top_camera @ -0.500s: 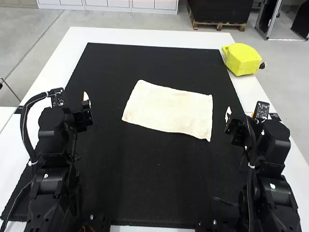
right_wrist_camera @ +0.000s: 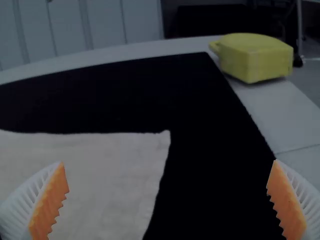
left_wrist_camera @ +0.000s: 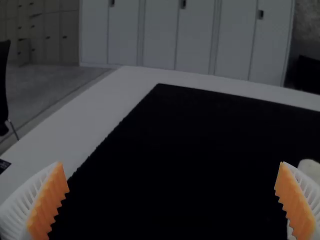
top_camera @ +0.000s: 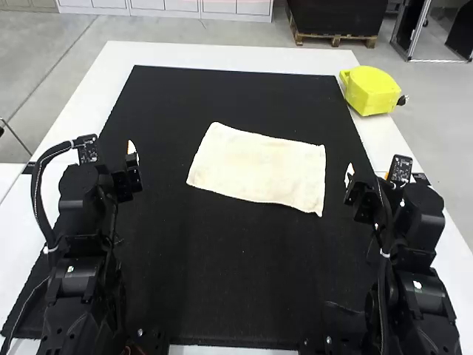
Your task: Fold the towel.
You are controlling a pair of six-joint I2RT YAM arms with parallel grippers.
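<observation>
The towel (top_camera: 259,168) lies flat on the black mat (top_camera: 236,259), between the two arms and farther forward than their grippers. It is cream to off-white, plain and soft-looking, a slanted four-sided shape, wider from side to side than it is deep. Its far left corner is rounded; its near right corner draws out to a small point. The near edge bows gently, with a little waviness toward the right, and the right edge runs nearly straight. Whether it is one layer or more, I cannot tell.

Small black boards (top_camera: 400,169) on the arms carry pale marks, too fine to make out.

The left gripper (top_camera: 118,164) has its fingers wide apart with nothing between them; it stands to the left of the towel. The right gripper (top_camera: 367,180) is wide open too, holding nothing, to the towel's right.

The mat covers much of the white table (top_camera: 222,56). On the table's far right side sits a yellow case (top_camera: 369,92), its body faceted, a small black part at its right.
</observation>
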